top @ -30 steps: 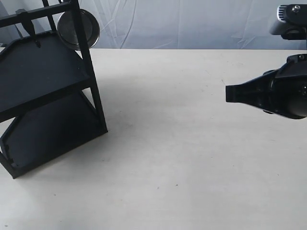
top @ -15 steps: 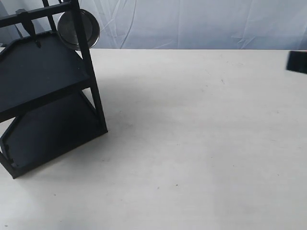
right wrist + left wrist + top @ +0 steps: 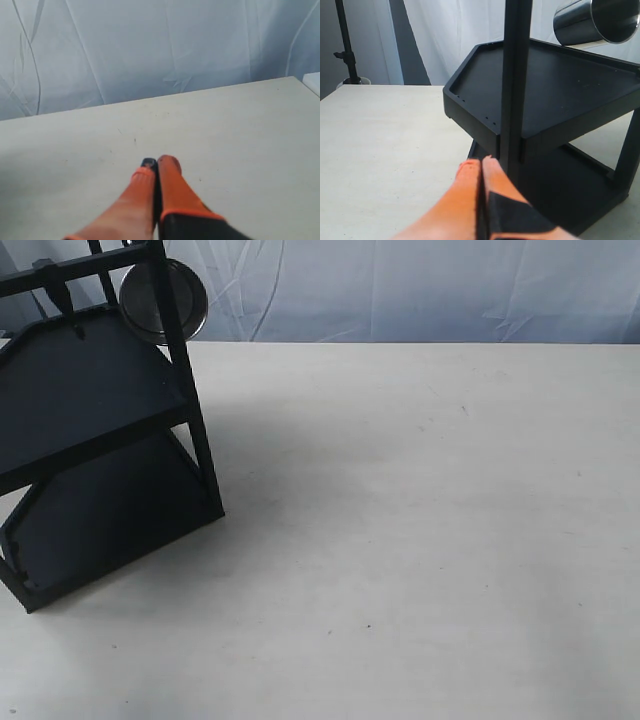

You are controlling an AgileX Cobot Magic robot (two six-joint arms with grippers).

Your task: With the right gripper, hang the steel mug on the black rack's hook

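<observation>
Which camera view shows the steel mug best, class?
The left wrist view: the steel mug shows its shiny side wall and open mouth above the black rack. The exterior view shows only its round base, partly behind a post. The right wrist view shows none.

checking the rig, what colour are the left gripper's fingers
Orange fingers with black bases, pressed together; the left wrist view shows them best.

A staged lab setup: bare white table (image 3: 420, 540), draped white backdrop cloth (image 3: 150, 50), stand pole (image 3: 345, 45).
</observation>
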